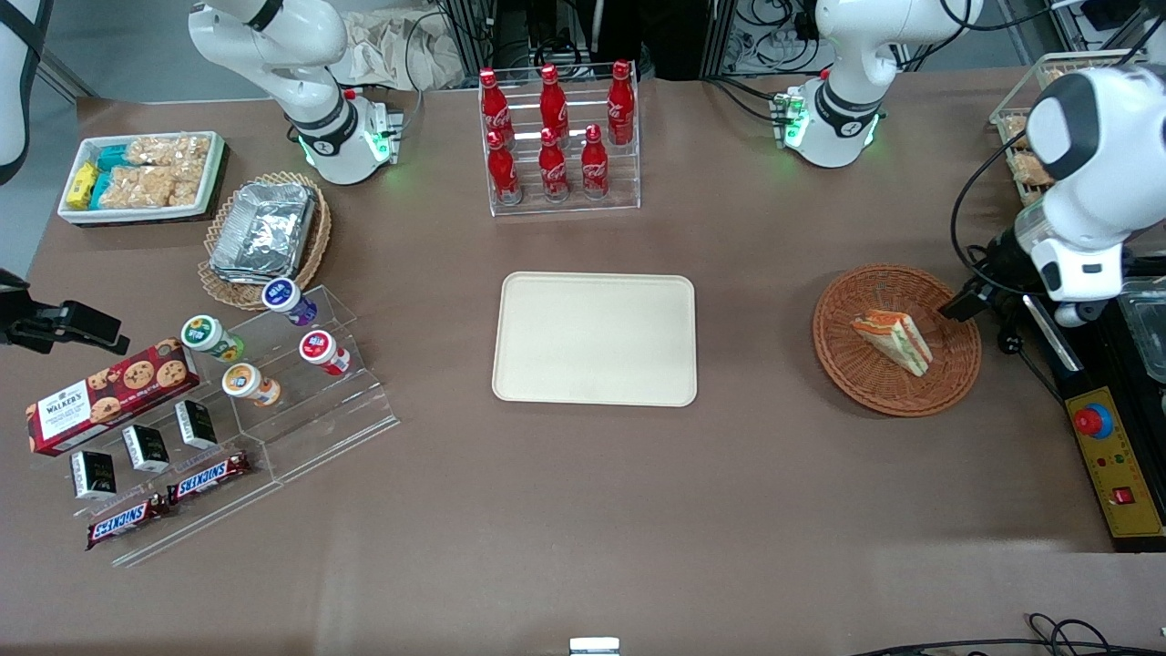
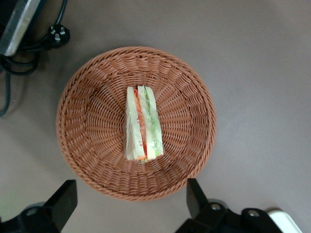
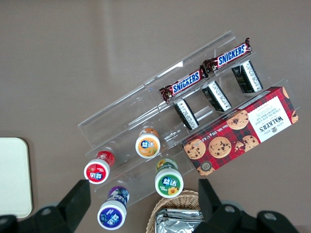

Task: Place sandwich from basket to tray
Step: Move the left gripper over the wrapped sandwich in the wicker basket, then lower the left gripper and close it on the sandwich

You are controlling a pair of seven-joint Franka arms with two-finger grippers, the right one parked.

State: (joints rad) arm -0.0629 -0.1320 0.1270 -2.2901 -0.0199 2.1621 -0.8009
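In the basket: the sandwich (image 1: 893,341) lies on its side near the middle of the woven floor, wrapped, with its orange-red and green layers showing along one edge; nothing touches it.
Basket: the basket (image 1: 843,360) sits on the brown table toward the working arm's end, well apart from the tray.
Tray: the tray (image 1: 547,374) lies bare, its cream surface carrying nothing; it is about level with the basket as seen from the front camera.
Gripper: the gripper (image 2: 132,201) hangs above the basket, over the edge of it that lies toward the working arm's end, and is not in contact with wicker or wrap.
Fingers: spread wide, both dark fingers (image 2: 63,199) in the wrist view standing well to either side of the sandwich's line, with nothing between them.
Done: as far as the pictures show, only the approach; the arm is lined up over the basket.
Left: by my reading, nearly everything, namely lowering into the basket, closing on the wedge, lifting it clear of the rim, carrying it across to the tray and letting go.
Judgement: the task is at its very start, with the sandwich not yet grasped.
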